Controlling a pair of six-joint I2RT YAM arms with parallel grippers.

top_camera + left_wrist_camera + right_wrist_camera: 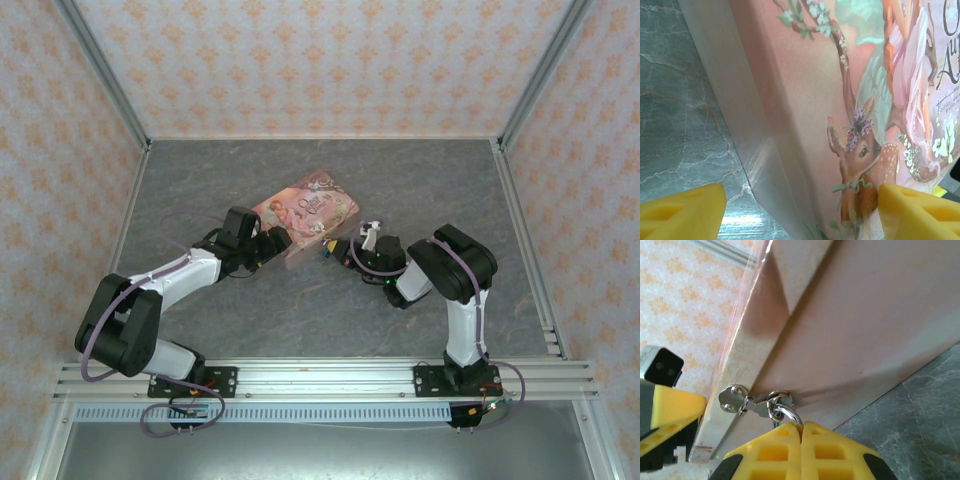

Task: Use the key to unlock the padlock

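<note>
Left arm reaches low toward pink box point(305, 212). Left end effector point(800, 212) sits at the box's near-left corner, fingers spread wide. Right arm is folded at the elbow. Right end effector point(801, 432) sits at the box's near-right edge, fingers pressed together on the padlock point(789, 413) shackle.

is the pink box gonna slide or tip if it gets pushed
Likely slides, not tips: the box lies flat on the smooth table. Its glossy surface looks slippery. The left gripper straddling its edge might check it.
</note>
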